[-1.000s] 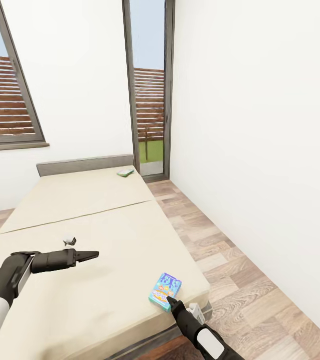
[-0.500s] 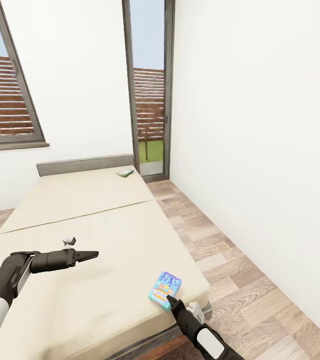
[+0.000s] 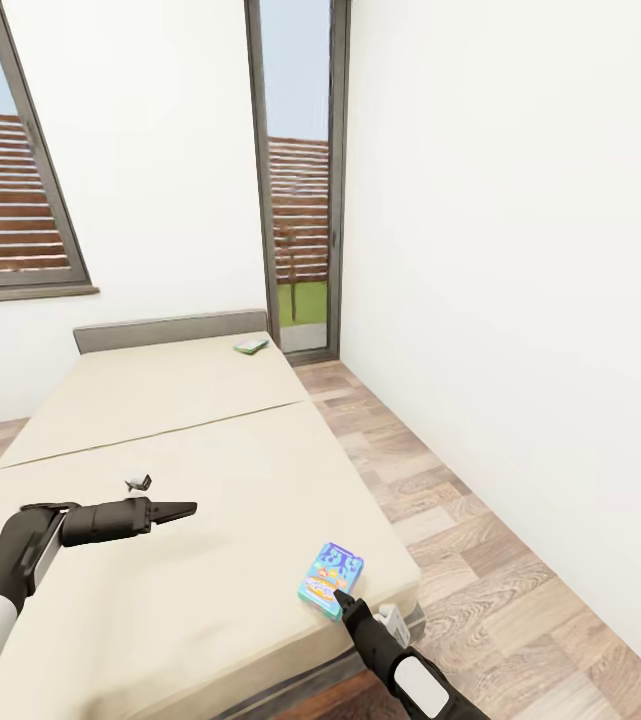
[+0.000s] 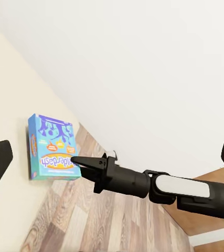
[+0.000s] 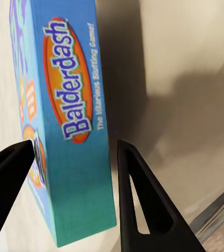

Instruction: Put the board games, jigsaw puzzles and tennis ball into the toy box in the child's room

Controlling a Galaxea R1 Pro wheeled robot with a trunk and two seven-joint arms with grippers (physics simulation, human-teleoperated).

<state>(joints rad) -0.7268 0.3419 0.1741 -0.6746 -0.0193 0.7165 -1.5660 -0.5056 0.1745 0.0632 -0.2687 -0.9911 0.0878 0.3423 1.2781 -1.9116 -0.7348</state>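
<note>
A blue board game (image 3: 330,579) lettered Balderdash lies at the near right corner of the bed (image 3: 190,420). My right gripper (image 3: 340,598) reaches it from the near side. In the right wrist view its fingers (image 5: 143,199) stand open on both sides of the box's edge (image 5: 75,105), not yet shut on it. The left wrist view shows the same box (image 4: 51,148) with the right gripper's tip (image 4: 76,159) at its corner. My left gripper (image 3: 188,509) hovers over the middle of the mattress, open and empty. A second, green and white board game (image 3: 251,345) lies by the grey headboard (image 3: 165,329).
A small grey part of my own wrist shows just beyond the left gripper. A white wall (image 3: 520,280) runs along the right, with a strip of wood-plank floor (image 3: 460,540) between it and the bed. Tall grey-framed windows (image 3: 298,180) stand behind the headboard.
</note>
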